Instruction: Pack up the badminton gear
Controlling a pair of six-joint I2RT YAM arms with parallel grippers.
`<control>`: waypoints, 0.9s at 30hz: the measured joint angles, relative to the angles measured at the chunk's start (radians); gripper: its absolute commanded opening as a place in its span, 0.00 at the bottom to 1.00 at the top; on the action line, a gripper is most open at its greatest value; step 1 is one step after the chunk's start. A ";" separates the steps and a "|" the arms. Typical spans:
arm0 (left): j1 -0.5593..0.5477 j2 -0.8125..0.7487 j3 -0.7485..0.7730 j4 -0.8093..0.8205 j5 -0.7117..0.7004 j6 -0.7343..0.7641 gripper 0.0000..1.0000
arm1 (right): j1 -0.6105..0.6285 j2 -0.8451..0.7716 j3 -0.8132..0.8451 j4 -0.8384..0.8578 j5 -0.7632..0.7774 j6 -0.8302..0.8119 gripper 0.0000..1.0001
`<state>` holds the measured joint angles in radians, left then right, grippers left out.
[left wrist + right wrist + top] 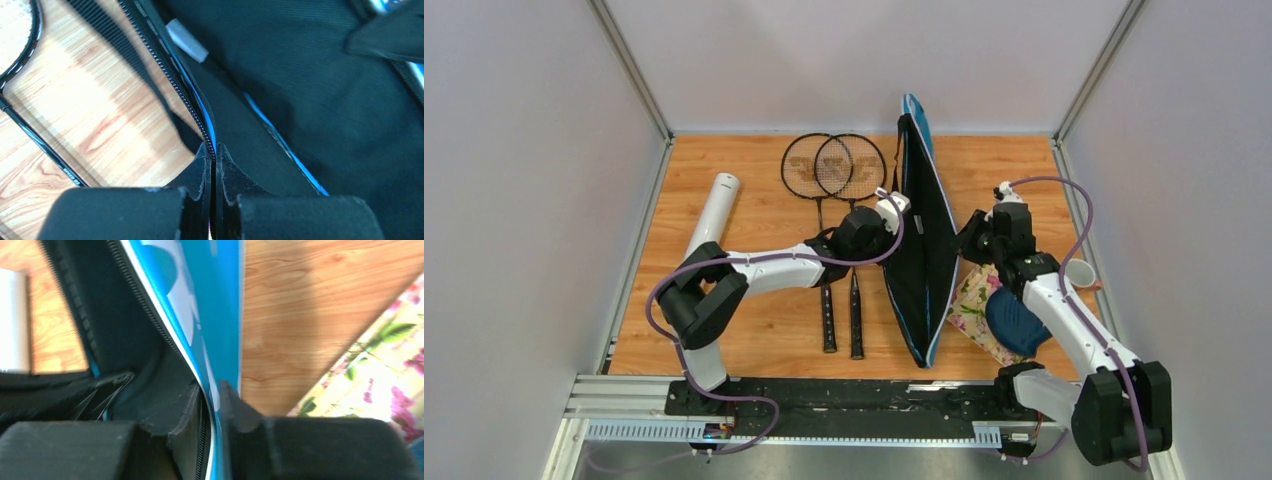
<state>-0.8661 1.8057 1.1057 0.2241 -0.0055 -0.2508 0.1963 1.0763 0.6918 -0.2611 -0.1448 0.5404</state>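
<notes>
The blue racket-shaped cover (921, 262) stands open on its edge, with its black lining showing. My left gripper (900, 203) is shut on its left zip edge, seen pinched in the left wrist view (212, 150). My right gripper (970, 236) is slightly open around the blue right edge (210, 390). Two thin black rackets (834, 168) lie side by side left of the cover, heads at the back. The long white tube (713, 211) lies at the far left. No shuttlecocks are in view.
A floral cloth (972, 305) lies right of the cover under my right arm, with a dark blue shell-shaped object (1016, 320) on it. A white cup (1080, 272) sits at the right wall. Metal rails border the wooden table.
</notes>
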 measured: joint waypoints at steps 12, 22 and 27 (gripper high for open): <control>-0.057 -0.046 -0.024 0.039 -0.034 0.050 0.00 | 0.013 0.247 0.256 -0.168 0.134 -0.085 0.43; -0.052 -0.046 -0.026 0.035 -0.029 0.087 0.00 | 0.015 0.412 0.464 -0.163 0.041 -0.138 0.27; -0.039 -0.046 -0.034 0.035 -0.009 0.089 0.00 | 0.017 0.451 0.491 -0.156 0.019 -0.152 0.01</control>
<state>-0.9047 1.7596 1.0721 0.2596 -0.0143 -0.1616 0.2134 1.5276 1.1824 -0.4175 -0.1253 0.3882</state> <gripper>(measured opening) 0.027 0.154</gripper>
